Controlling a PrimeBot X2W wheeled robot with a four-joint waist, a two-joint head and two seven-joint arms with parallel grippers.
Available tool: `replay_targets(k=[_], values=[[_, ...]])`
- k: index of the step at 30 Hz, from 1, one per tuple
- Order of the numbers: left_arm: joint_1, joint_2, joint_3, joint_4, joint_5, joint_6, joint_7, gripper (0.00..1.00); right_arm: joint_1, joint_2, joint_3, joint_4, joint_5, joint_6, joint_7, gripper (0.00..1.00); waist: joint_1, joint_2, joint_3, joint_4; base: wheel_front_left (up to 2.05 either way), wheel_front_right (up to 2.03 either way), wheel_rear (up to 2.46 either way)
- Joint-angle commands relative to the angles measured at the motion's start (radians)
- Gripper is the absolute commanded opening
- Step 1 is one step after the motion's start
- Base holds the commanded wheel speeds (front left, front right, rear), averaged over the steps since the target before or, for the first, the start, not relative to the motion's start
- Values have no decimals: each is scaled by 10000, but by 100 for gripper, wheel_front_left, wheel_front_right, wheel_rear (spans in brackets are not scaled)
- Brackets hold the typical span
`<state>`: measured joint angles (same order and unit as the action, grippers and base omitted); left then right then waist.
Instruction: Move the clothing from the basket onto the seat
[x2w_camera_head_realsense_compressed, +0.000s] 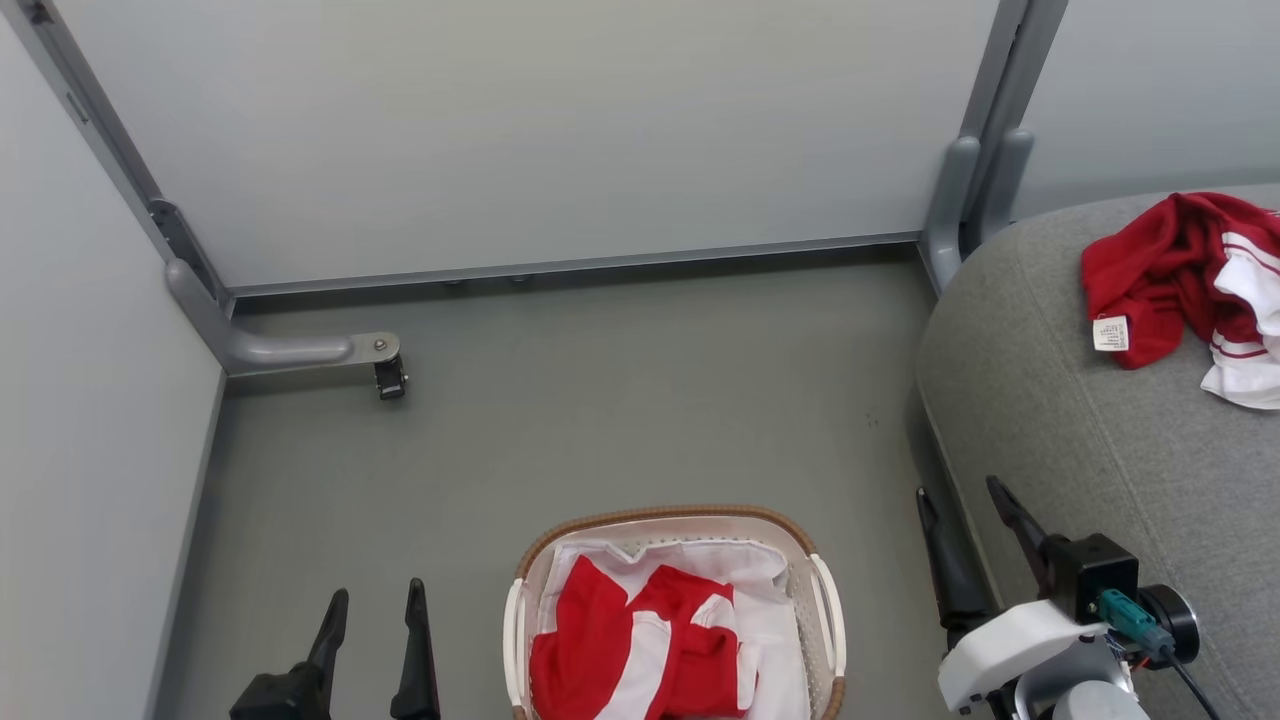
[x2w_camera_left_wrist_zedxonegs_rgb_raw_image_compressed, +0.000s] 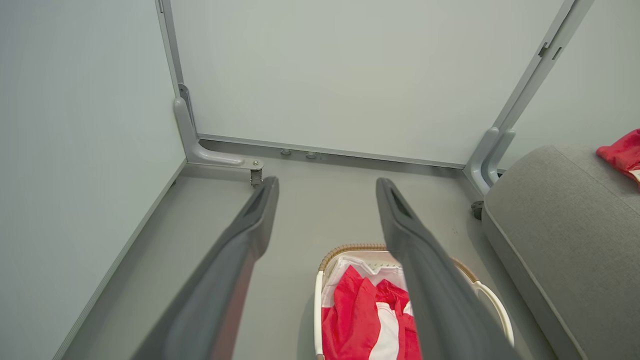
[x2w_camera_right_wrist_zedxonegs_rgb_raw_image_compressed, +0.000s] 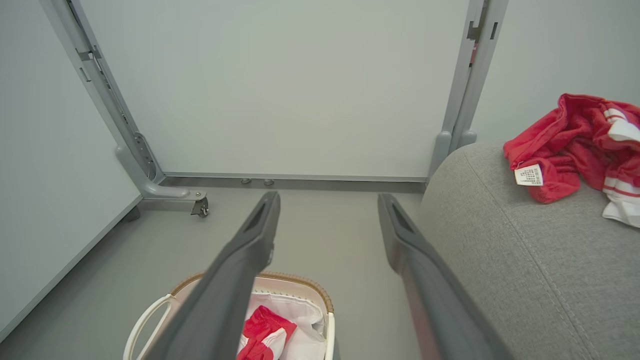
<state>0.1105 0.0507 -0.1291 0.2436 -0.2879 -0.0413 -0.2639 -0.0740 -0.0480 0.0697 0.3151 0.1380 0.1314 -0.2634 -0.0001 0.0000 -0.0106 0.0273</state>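
Plainly, one garment (x2w_camera_head_realsense_compressed: 1160, 270) was seen crumpled on the seat (x2w_camera_head_realsense_compressed: 1090, 480), its white tag (x2w_camera_head_realsense_compressed: 1111, 332) showing, while the other garment (x2w_camera_head_realsense_compressed: 640, 650) was bundled in the basket (x2w_camera_head_realsense_compressed: 826, 600) on the floor (x2w_camera_head_realsense_compressed: 620, 400), over the white liner (x2w_camera_head_realsense_compressed: 765, 600). Both claws were held apart with nothing between the fingers: the left gripper (x2w_camera_head_realsense_compressed: 378, 590) just left of the basket, the right gripper (x2w_camera_head_realsense_compressed: 956, 488) between basket and seat. The pickup of the second piece was judged to be the step in hand. A deep pinch was best taken on the raised red fold near the middle, so that the liner was not caught too. The slack cloth was expected to trail, so a high lift was called for before the swing to the seat, lest the rim (x2w_camera_head_realsense_compressed: 680, 512) be snagged and the light basket tipped.
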Motion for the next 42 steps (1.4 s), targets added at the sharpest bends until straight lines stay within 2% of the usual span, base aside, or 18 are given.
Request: replay_targets(k=[1, 19, 25, 33, 42], values=[[-144, 6, 15, 36, 104, -36, -8, 100, -52, -45, -25, 40, -40, -14, -19, 100, 1, 0, 4, 7, 0, 0, 0], [-300, 4, -110, -12, 167, 30, -8, 100, -219, -45, -118, -53, -187, -14, -19, 100, 1, 0, 194, -33, 0, 0, 0], [-790, 5, -210, -20, 419, -146, -8, 100, -464, -45, -327, -279, -336, -14, -19, 100, 1, 0, 663, -50, 0, 0, 0], [-2307, 6, -623, 235, 686, -410, -8, 100, -1254, -45, -693, -612, -595, -14, -19, 100, 1, 0, 1912, -200, 0, 0, 0], [-4718, 167, -1601, 1682, 1309, -692, 284, 100, -2493, -42, -1209, -1246, -911, -14, -19, 100, 1, 0, 4095, -677, 0, 0, 0]])
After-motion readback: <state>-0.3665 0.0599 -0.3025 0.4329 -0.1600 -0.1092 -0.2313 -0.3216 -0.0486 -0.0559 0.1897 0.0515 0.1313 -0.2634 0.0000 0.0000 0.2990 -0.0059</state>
